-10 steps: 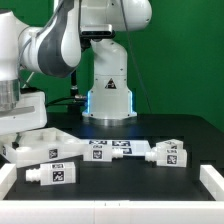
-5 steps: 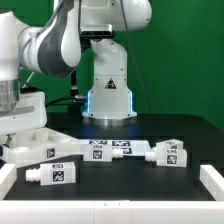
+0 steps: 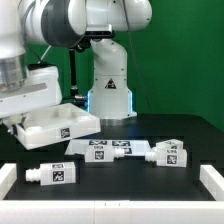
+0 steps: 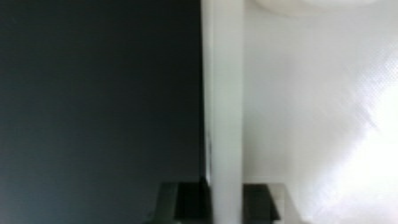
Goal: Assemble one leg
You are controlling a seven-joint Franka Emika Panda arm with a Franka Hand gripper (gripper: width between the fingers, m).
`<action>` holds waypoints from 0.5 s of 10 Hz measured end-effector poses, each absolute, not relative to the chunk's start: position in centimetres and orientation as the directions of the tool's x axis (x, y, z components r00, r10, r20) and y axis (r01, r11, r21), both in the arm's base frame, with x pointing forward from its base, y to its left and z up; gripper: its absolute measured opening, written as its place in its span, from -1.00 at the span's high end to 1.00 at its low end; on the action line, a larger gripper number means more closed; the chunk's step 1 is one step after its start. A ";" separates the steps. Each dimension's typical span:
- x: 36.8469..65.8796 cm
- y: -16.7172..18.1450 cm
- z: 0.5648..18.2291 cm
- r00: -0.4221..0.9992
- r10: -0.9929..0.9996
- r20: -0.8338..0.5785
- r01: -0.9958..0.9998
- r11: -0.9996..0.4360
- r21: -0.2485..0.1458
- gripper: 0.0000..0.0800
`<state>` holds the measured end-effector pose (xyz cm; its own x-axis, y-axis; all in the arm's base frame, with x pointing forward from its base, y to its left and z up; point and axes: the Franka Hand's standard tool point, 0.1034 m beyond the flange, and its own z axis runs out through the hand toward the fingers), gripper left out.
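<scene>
My gripper (image 3: 17, 117) is shut on one edge of the large flat white tray-like part (image 3: 60, 126) and holds it tilted above the table at the exterior view's left. In the wrist view that part's edge (image 4: 222, 100) runs between my two dark fingers (image 4: 185, 200), and the gripper (image 4: 222, 202) is closed on it. One leg (image 3: 51, 173), a chunky white peg with tag stickers, lies on the black table below the held part. Another leg (image 3: 167, 156) lies at the exterior view's right.
The marker board (image 3: 118, 147) lies flat mid-table. The robot base (image 3: 108, 90) stands behind it. White rails (image 3: 211, 180) border the table's front corners. A green wall is behind.
The tray-like part rested low on the table at the exterior view's left; now it is lifted and tilted in my gripper, and the arm has risen. The legs have not moved.
</scene>
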<state>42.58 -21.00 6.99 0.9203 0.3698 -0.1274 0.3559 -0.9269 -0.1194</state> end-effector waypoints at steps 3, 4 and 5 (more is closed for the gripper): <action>48.7 -12.4 7.3 0.985 0.091 -0.147 0.088 -0.996 -0.024 0.86; 51.1 -10.7 6.6 0.988 0.027 -0.153 0.026 -1.000 -0.006 0.86; 53.2 -9.9 6.2 0.990 -0.014 -0.144 -0.013 -1.000 0.010 0.86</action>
